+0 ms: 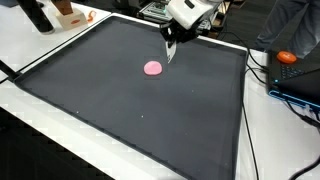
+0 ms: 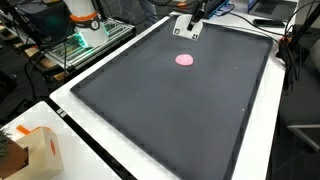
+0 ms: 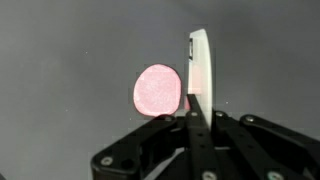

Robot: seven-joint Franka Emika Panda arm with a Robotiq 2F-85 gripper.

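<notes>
A flat pink round disc (image 1: 153,68) lies on the dark mat (image 1: 120,110), toward its far side; the disc (image 2: 185,59) shows in both exterior views. My gripper (image 1: 171,44) hangs just above and beyond it, off the mat. In the wrist view the gripper (image 3: 192,113) is shut on a thin white flat piece (image 3: 199,62), which sticks out past the fingertips. The pink disc (image 3: 158,90) sits directly to the left of that white piece and lower down on the mat. The two do not touch.
The mat (image 2: 190,110) lies on a white table (image 2: 75,110). A cardboard box (image 2: 30,152) stands at one table corner. An orange object (image 1: 287,58), cables and blue gear (image 1: 300,85) crowd one side. A rack with green lights (image 2: 75,42) stands off the table.
</notes>
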